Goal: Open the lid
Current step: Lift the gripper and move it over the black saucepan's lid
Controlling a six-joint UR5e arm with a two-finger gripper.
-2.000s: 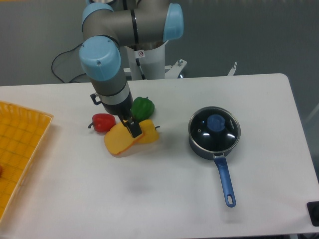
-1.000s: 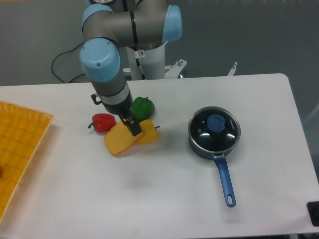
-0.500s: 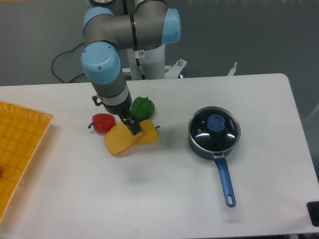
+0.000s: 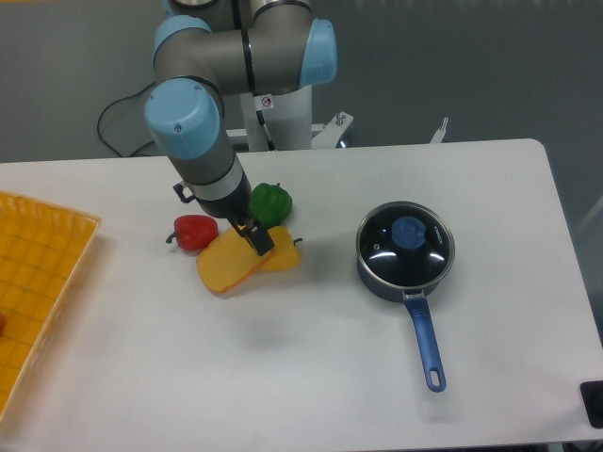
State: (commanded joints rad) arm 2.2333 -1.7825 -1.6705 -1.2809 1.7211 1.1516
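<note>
White table [image 4: 311, 377] fills the view, a grey wall behind it. At right sits the pan [image 4: 405, 256], handle pointing toward the near edge, with the lid [image 4: 406, 243] seated flat on it and its blue knob [image 4: 407, 230] centred and free, so nothing blocks a top-down grasp. The gripper [image 4: 258, 239] hangs well to the left, over the yellow pepper [image 4: 240, 261], with a red pepper [image 4: 195, 231] and a green pepper [image 4: 270, 201] just beside. Its fingers look close together, but I cannot tell whether they hold anything. An orange basket [image 4: 38, 292] sits at far left. The lid remains untouched, so the job looks unstarted.
</note>
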